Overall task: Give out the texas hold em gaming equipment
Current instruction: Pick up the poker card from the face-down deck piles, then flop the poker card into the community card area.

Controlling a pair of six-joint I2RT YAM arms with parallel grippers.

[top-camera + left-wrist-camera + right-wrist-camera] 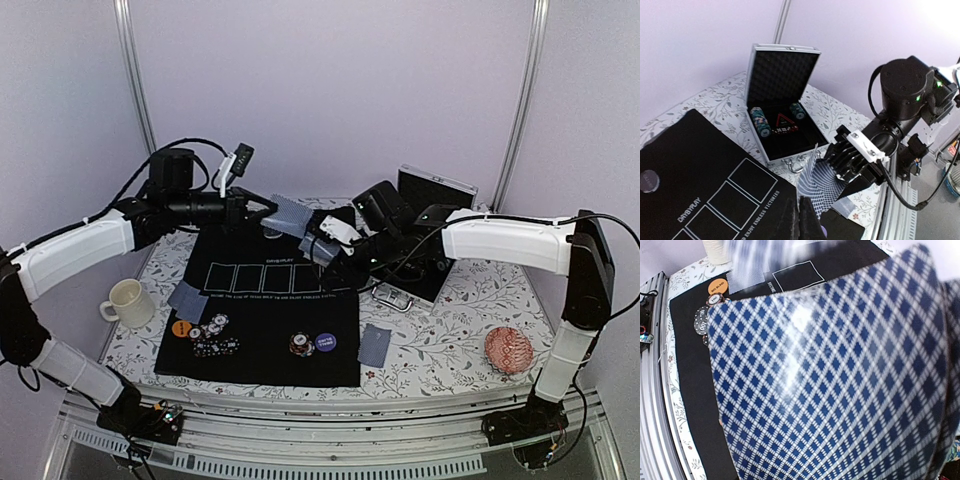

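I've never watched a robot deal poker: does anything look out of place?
One playing card lies off the black mat, on the flowered cloth beside it. The cards between the right arm's jaws are splayed and curved, not a neat stack.

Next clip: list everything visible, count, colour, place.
black felt mat, white card outlines: one, table centre
open aluminium case: one, far right
cream mug: one, left of mat
face-down blue-grey cards: two spots, mat's left edge, right of mat
poker chip stacks: several, mixed colours, mat's near edge, more in case
orange button disc: one, beside left chips
purple button disc: one, beside middle chips
silver button disc: one, on mat
red patterned disc: one, near right
blue-checked card pack: one, in right gripper
left gripper: shut on a card or so from pack
right gripper: shut on pack
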